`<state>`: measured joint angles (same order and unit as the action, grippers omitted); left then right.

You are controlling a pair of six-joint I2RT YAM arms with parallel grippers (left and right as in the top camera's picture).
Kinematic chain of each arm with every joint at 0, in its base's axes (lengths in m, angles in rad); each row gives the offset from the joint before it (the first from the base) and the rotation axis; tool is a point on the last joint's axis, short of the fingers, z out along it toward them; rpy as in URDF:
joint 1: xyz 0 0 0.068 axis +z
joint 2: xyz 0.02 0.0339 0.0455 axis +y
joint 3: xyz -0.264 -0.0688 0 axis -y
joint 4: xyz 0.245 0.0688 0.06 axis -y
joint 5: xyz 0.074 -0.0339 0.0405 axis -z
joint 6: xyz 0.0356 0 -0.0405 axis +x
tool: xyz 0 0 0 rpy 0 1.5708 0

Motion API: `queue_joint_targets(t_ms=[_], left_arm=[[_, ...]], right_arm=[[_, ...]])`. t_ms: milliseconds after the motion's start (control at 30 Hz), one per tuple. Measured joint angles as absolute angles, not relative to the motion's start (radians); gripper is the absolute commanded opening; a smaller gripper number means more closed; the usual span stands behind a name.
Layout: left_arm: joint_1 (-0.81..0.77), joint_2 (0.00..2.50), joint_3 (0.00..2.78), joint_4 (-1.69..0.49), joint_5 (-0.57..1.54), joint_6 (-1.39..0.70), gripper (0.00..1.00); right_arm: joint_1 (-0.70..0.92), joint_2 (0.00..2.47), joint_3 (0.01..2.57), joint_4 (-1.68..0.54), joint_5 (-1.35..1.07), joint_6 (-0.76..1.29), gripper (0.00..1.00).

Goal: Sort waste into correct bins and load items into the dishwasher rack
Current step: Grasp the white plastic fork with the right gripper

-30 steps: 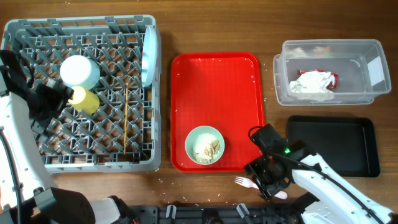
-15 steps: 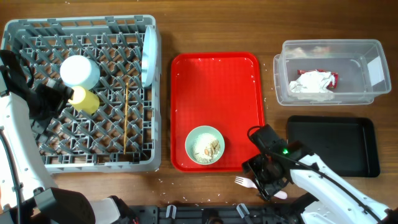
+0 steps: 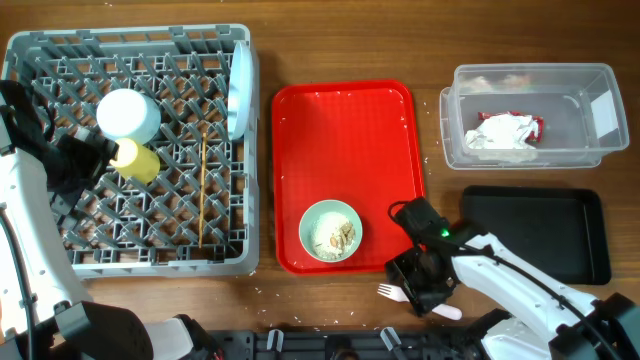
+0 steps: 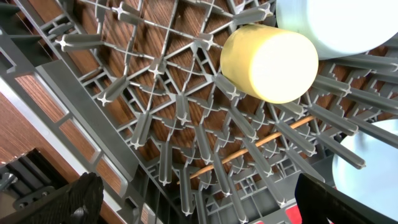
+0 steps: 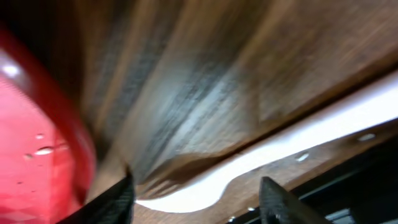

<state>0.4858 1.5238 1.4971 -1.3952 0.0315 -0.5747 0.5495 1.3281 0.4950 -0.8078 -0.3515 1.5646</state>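
Right gripper (image 5: 199, 202) jaws apart, straddling the white fork (image 5: 298, 140) flat on the table (image 5: 205, 74); not clamped. Red tray (image 5: 37, 143) edge just beside one finger. Left gripper (image 4: 208, 199) jaws wide apart, nothing held, hovering over the dishwasher rack (image 4: 155, 124); yellow cup (image 4: 268, 62) lies on the pegs just ahead of its fingers.

- Fork (image 3: 388, 292): mostly covered by the right gripper (image 3: 418, 292) overhead, so only the tines and handle tip can be seen.
- The right wrist view is badly smeared, and the fork's handle is cut off at the right edge.
- Wrapper (image 3: 536, 124): mostly buried under the napkin (image 3: 503, 133).
- Bowl (image 4: 336, 25) and plate (image 4: 373, 168): clipped by the left wrist frame.
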Motion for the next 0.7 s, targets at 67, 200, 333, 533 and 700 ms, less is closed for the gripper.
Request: queue_joint_targets(t_ms=[67, 200, 333, 533, 700], left_arm=[[0.486, 1.524, 1.497, -1.395, 0.031, -0.575, 1.0], [0.486, 1.524, 1.497, -1.395, 0.031, -0.575, 1.0], [0.486, 1.524, 1.497, -1.395, 0.031, -0.575, 1.0], [0.486, 1.524, 1.497, -1.395, 0.031, -0.575, 1.0], [0.486, 1.524, 1.497, -1.394, 0.031, -0.575, 1.0]], right_arm=[[0.55, 1.332, 0.497, -0.802, -0.351, 1.553, 0.53], [0.55, 1.336, 0.498, -0.818, -0.35, 1.546, 0.5], [0.55, 1.336, 0.498, -0.823, -0.349, 1.546, 0.43], [0.55, 1.338, 0.503, -0.842, -0.328, 1.53, 0.24], [0.55, 1.348, 0.523, -0.879, -0.287, 1.501, 0.04]])
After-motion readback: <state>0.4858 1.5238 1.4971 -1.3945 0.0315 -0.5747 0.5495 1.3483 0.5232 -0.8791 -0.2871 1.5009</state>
